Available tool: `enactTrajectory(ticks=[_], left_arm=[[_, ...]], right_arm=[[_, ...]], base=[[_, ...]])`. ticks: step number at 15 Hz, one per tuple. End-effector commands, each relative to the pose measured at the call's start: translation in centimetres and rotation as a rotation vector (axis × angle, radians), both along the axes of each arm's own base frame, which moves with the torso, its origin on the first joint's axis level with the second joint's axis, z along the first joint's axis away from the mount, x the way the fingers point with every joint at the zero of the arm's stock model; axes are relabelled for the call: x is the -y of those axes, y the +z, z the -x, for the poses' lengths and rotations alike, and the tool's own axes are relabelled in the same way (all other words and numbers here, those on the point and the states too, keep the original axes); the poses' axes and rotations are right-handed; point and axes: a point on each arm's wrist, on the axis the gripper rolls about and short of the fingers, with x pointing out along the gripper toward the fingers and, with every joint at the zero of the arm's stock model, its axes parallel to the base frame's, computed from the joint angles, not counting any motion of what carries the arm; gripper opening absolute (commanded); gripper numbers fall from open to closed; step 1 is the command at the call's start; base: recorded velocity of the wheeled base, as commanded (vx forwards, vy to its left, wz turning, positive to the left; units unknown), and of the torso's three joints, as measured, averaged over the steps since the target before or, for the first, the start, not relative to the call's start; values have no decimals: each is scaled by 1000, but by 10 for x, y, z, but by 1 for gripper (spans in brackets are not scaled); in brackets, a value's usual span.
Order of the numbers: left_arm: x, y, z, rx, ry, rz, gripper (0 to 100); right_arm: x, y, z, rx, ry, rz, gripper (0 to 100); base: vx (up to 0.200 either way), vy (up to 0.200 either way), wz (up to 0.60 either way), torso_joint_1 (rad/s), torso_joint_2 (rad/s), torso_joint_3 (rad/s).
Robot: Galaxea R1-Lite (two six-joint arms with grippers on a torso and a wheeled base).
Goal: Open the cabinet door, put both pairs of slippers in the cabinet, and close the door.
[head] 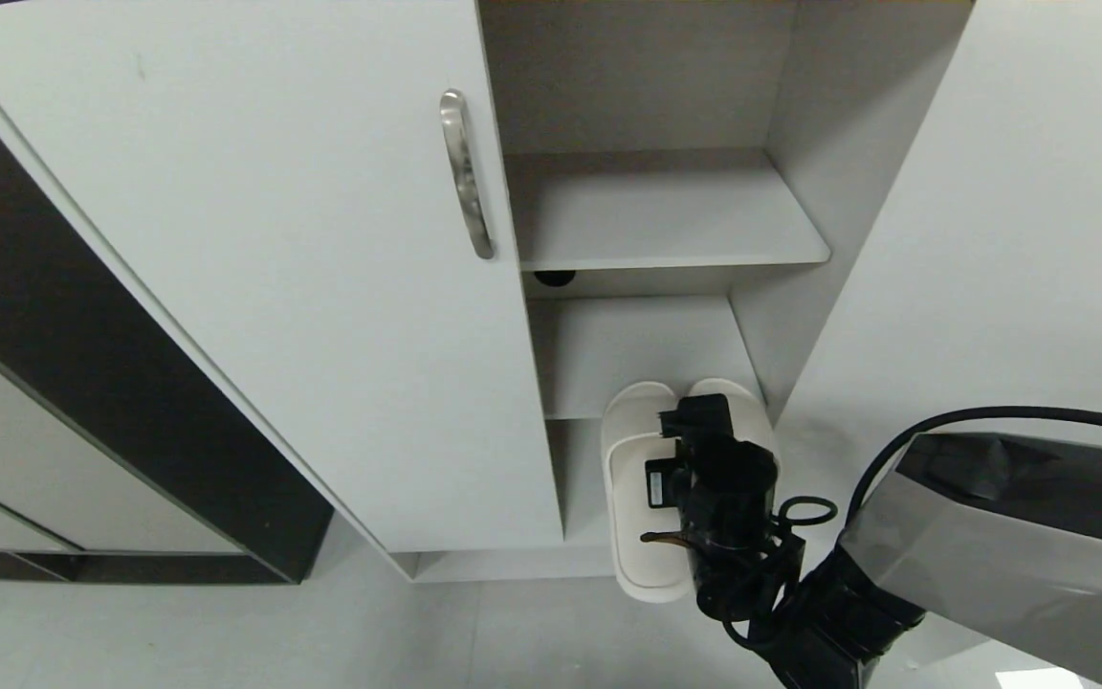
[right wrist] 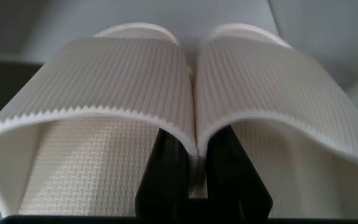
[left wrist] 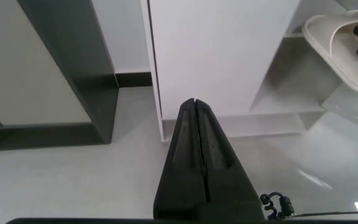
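Right gripper [head: 699, 413] fingers grasp the white slippers [head: 632, 541] at lower centre, before the open cabinet [head: 656, 211]. Left gripper [left wrist: 195, 143] fingers sit clenched, empty.

Head camera looks down at the cabinet [head: 656, 211]; wrist cameras share the slippers [head: 635, 536], right close, left far.

Most of one cream slipper [head: 750, 410] behind the right hand [head: 694, 413].
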Motion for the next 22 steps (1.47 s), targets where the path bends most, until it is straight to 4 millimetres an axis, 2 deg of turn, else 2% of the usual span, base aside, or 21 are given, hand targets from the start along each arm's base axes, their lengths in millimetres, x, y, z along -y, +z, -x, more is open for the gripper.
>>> enactTrajectory(ticks=[1, 4, 11, 15, 18, 19, 22], left_arm=[[0, 0, 0, 0, 0, 0, 0], [0, 0, 0, -1, 0, 1, 0], [0, 0, 0, -1, 1, 1, 0], [0, 0, 0, -1, 1, 1, 0], [0, 0, 0, 0, 1, 1, 0], [0, 0, 0, -1, 1, 1, 0], [0, 0, 0, -1, 1, 1, 0]], right_arm=[[0, 1, 0, 3, -1, -2, 0], [-2, 3, -1, 10, 3, -10, 0], [-18, 10, -16, 61, 35, -88, 0], [-24, 10, -46, 69, 12, -93, 0], [-24, 21, -68, 73, -8, -95, 0], [-24, 22, -69, 75, -8, -96, 0], [-22, 37, -94, 88, -31, -104, 0]], base=[[200, 0, 0, 2, -2, 2], [200, 0, 0, 1, 6, 4], [0, 0, 0, 0, 0, 0], [0, 0, 0, 0, 0, 0], [0, 0, 0, 0, 0, 0], [0, 0, 0, 0, 0, 0], [0, 0, 0, 0, 0, 0]])
